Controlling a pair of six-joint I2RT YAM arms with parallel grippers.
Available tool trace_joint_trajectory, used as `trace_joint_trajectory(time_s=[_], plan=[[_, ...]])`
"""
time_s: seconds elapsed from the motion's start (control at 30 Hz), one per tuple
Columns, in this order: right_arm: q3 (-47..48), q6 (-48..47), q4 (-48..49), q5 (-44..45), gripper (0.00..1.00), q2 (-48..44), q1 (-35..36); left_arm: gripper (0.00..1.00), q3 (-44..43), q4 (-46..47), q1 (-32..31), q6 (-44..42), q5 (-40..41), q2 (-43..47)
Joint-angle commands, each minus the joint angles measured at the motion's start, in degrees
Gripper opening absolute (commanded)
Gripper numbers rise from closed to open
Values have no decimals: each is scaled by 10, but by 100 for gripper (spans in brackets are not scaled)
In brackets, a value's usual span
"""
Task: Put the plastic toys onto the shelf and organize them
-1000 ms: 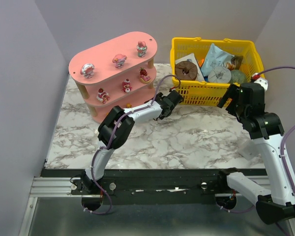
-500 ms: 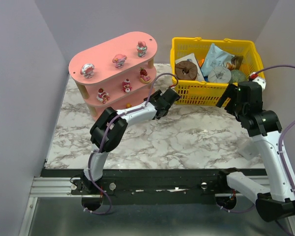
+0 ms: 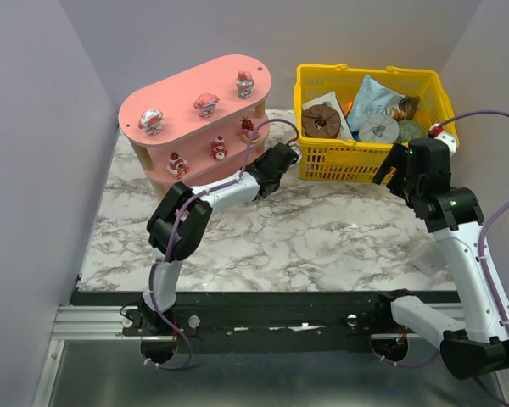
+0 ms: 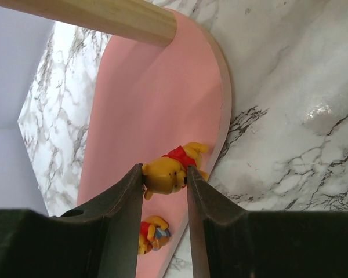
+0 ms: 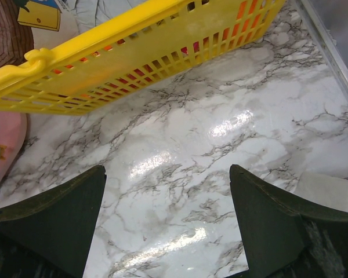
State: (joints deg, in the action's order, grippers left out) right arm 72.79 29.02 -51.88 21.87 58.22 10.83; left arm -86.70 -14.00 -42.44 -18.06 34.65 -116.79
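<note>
Six small pink, red and white figurines (image 3: 207,103) stand on the pink three-tier shelf (image 3: 180,89), three along the top board and three on the middle one. The left arm (image 3: 212,197) reaches across the marble-patterned desk (image 3: 322,237) to the right end of the shelf, at the level of the lowest tier. Its jaws stand narrow, clamped on the head of a yellow bear figurine in a red shirt (image 4: 165,171). In the left wrist view this toy lies sideways over the rounded end of the bottom board (image 4: 145,98), close to its edge. Whether it touches the board cannot be told. A second bear figurine (image 4: 152,230) of the same kind lies on that board just beside the jaws, partly hidden by one of them. A pale wooden post (image 4: 104,17) crosses the top of that view.

The right arm (image 3: 458,220) hangs over the desk in front of the right end of the yellow mesh basket (image 3: 356,161). Its jaws are spread wide with only bare desk between them. The basket holds a brown ring (image 3: 321,120) and several packets (image 3: 373,95).
</note>
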Motion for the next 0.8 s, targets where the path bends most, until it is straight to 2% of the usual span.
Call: trace_joint_trajectory(time_s=[0.0,0.3,0.53,0.77], plan=[[9,7,11,-2,94,3,-3,2,14,32,13,-4,-44,22],[11,16,11,-7,93,9,-3,2,-3,16,24,-11,-64,-2],[11,19,11,-8,93,11,-3,8,-14,5,24,-12,-76,-15],[10,19,13,-9,93,11,-3,11,-30,2,28,-18,-52,-36]])
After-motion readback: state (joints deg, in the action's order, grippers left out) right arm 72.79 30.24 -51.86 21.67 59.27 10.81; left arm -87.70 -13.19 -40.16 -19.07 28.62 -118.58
